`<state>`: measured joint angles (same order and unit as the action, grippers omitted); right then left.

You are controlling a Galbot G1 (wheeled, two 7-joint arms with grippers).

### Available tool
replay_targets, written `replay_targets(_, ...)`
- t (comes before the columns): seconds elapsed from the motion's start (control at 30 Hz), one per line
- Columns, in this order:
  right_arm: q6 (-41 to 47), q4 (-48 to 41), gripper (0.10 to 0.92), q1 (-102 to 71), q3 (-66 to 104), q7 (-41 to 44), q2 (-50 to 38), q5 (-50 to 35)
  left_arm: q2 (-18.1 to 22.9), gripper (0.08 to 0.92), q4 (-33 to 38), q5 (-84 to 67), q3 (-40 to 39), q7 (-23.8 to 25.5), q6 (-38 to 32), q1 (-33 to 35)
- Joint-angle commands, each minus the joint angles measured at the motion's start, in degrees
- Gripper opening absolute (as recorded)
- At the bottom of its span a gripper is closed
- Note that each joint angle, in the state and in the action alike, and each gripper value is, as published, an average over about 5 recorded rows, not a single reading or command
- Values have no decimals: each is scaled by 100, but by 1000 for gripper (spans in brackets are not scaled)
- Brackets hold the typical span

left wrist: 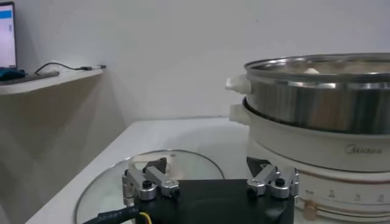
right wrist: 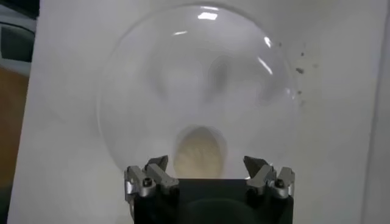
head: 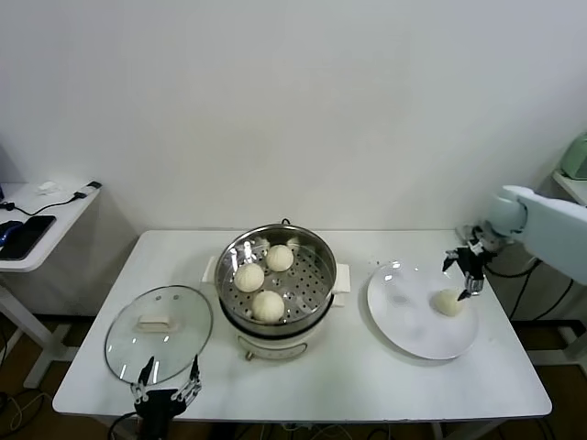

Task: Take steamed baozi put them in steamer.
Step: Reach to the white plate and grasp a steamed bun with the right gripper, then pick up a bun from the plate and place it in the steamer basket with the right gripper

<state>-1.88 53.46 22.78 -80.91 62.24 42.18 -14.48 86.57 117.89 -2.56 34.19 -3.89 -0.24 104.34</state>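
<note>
From the head camera, the round shiny steel steamer stands in the middle of the white table with three cream-white baozi inside. A fourth bun lies on the flat white plate at the right – the right gripper hovers over it, jaws wide. The left gripper waits at the near edge beside the round glass lid.

Left wrist camera: the left gripper is wide open, empty, before the lid and steamer.

Right wrist camera: the spread right gripper frames the bun – not touching.

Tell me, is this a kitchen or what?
Probably a robot test room set up like a kitchen: a plain white table against a bare wall, a steamer holding three buns, a side desk with cables.
</note>
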Motion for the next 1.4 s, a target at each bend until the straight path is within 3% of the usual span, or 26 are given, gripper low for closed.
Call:
replay_targets(0.03,60,-682,823,-1033,678,-140,193,442,4,823,-20,-4,-4,1,-2,6)
replay_targets(0.53,92,-955,821,-1144,900,-292,408,541,-12,823,-60,-20,-11,-7,-32,-23)
replay_targets(0.9,82,-783,642,-956,763,-352,365,501,-14,823,-34,-15,-11,-20,-68,0)
replay_targets(1.17,338,108,611,113,175,-279,-13,-11,2,823,28,24,-45,-19,-54,-3)
replay_targets(1.4,1005,1731,603,2385,-1531,-384,-23,-1831,-20,823,101,56,-92,-16,-50,12)
